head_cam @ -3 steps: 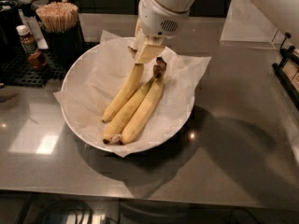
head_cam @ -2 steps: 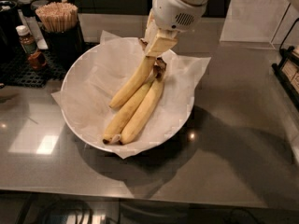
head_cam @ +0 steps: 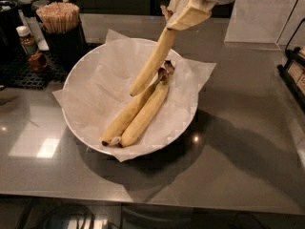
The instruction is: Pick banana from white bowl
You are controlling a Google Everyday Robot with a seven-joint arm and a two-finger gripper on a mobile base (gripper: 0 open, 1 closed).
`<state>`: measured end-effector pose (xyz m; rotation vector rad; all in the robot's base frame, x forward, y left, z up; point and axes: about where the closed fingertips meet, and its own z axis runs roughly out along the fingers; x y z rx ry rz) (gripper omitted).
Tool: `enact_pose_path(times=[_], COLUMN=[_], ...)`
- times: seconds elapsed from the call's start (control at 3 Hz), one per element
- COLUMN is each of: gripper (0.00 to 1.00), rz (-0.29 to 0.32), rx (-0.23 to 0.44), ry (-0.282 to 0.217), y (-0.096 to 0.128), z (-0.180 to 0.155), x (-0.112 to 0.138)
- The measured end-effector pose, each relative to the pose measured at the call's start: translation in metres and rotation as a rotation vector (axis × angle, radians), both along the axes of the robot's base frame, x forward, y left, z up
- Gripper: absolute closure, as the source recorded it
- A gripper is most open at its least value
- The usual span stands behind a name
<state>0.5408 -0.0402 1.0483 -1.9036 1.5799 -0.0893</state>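
Observation:
My gripper (head_cam: 178, 14) is at the top of the view, above the far rim of the white bowl (head_cam: 71, 82), shut on the top end of the banana (head_cam: 151, 63). The banana is pale yellow and hangs slanting down to the left, its lower tip just above the paper (head_cam: 107, 78) in the bowl. It is lifted off the two joined bananas (head_cam: 138, 111) that lie in the bowl with a dark stem at their upper end.
A dark holder of wooden sticks (head_cam: 59, 20) and small bottles (head_cam: 27, 41) stand on a black mat at the back left. A dark rack (head_cam: 293, 73) is at the right edge. The bowl sits on a grey counter (head_cam: 238, 142).
The gripper has risen and moved right with the banana. The banana has come up off the other two and now hangs clear of them.

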Motion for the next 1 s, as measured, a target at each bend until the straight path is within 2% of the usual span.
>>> enact_pose_path(times=[0.33,1.0], gripper=[1.00,1.00], rz=[0.026,0.107], rx=[0.014,0.013], ry=[-0.078,-0.280], y=[-0.001,0.015], z=[0.033,0.094], x=[-0.012,-0.075])
